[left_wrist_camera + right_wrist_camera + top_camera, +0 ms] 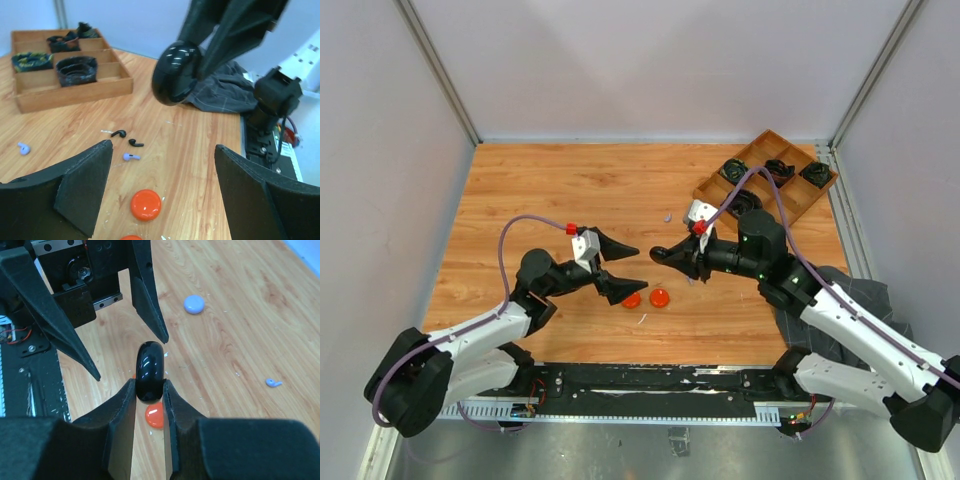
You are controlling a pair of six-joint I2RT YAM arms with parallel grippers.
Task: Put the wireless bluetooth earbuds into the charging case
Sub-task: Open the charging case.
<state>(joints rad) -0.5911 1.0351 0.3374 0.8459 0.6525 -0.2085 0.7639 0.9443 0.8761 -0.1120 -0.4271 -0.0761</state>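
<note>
My right gripper (pixel 149 386) is shut on a glossy black round charging case (pixel 150 367), held on edge above the table; it also shows in the top view (pixel 661 252) and the left wrist view (pixel 175 72). My left gripper (pixel 162 147) is open and empty, facing the case from the left in the top view (pixel 632 268). Two black earbuds (pixel 118 133) (pixel 135 143) and a lilac earbud (pixel 131 157) lie on the wood below the case. Another lilac earbud (pixel 23 148) lies further left, also seen in the right wrist view (pixel 273 383).
Two orange discs (pixel 632 300) (pixel 660 297) lie under the grippers. A lilac disc (pixel 194 304) lies apart. A wooden tray (pixel 798 202) with coiled black cables stands at the back right. A grey cloth (pixel 225 95) lies at the right.
</note>
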